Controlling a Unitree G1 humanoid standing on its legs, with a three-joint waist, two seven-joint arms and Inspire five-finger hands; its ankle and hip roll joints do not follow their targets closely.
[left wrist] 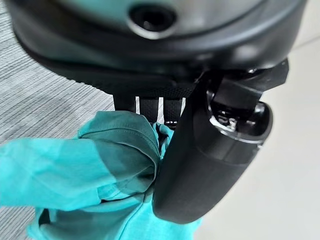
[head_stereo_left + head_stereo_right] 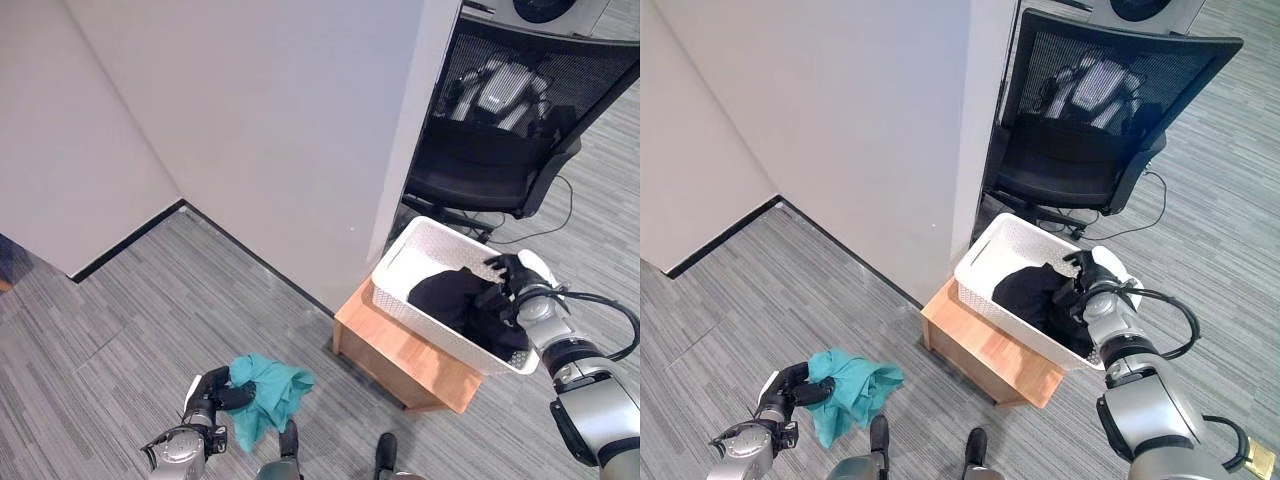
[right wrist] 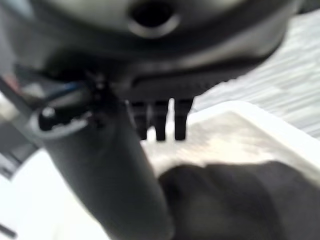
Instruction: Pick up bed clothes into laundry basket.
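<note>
teal garment (image 2: 265, 393): bunched up in the left hand (image 2: 208, 394), hanging off it above the grey carpet, well apart from the basket. Fingers and thumb curl right round a wad of it, which the left wrist view shows nicely.

black garment (image 2: 455, 298): already lying in the white laundry basket (image 2: 420, 252), heaped toward the side nearest the robot.

right hand (image 2: 512, 280): sits over the basket rim, above the black cloth. Fingers are opening, held clear above the fabric.

basket spot: sits on a low wooden bench (image 2: 395, 353) beside the white wall corner, with a black office chair (image 2: 505, 120) behind it.

how it'll handle: I'd guess light, floppy, no stiffness at all, so it drapes and trails. Not fragile, not slippery either.

where to grab: a thick gathered fold in the middle, so less hangs loose to snag on the rim.
</note>
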